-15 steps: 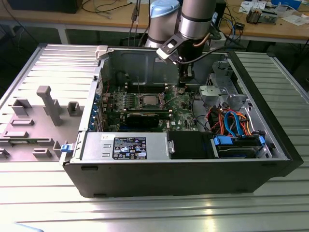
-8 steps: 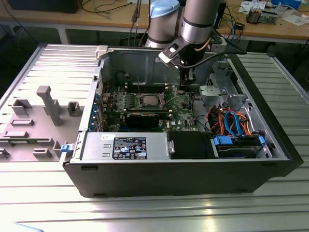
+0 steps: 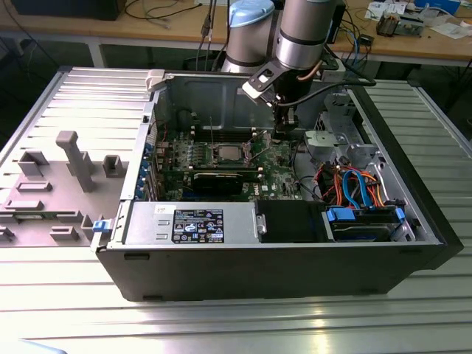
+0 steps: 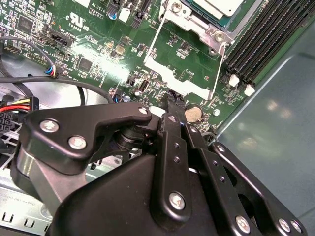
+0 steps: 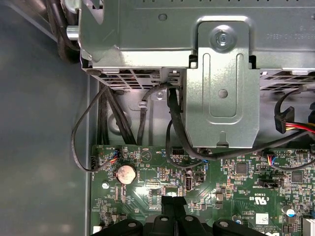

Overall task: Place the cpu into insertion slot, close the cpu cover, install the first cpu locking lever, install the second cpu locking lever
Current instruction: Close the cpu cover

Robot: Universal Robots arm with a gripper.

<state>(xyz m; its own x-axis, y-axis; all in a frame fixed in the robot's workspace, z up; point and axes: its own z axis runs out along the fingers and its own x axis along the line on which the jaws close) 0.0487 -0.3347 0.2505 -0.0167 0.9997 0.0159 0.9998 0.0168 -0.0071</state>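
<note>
The cpu (image 4: 219, 6) shows its pale silver top inside the insertion slot (image 3: 214, 159) on the green board; in the exterior view the cpu (image 3: 226, 153) sits left of the arm. The cpu cover (image 4: 189, 22) frames the chip's edge. Two thin wire locking levers (image 4: 157, 42) (image 4: 220, 66) reach out from the socket, and in the exterior view they stand up beside it. My gripper (image 4: 172, 101) hangs over the board near a coin battery (image 4: 193, 114), a short way from the socket. Its black fingers (image 5: 173, 201) are shut with nothing between them. In the exterior view the gripper (image 3: 282, 127) is on the socket's right.
A long black graphics card (image 3: 221, 179) lies in front of the socket. Memory slots (image 4: 261, 44) run beside it. A metal drive cage (image 5: 221, 83) with black cables (image 5: 172, 123) stands close by. The case walls (image 3: 206, 92) enclose the board. A power supply (image 3: 192, 221) fills the front.
</note>
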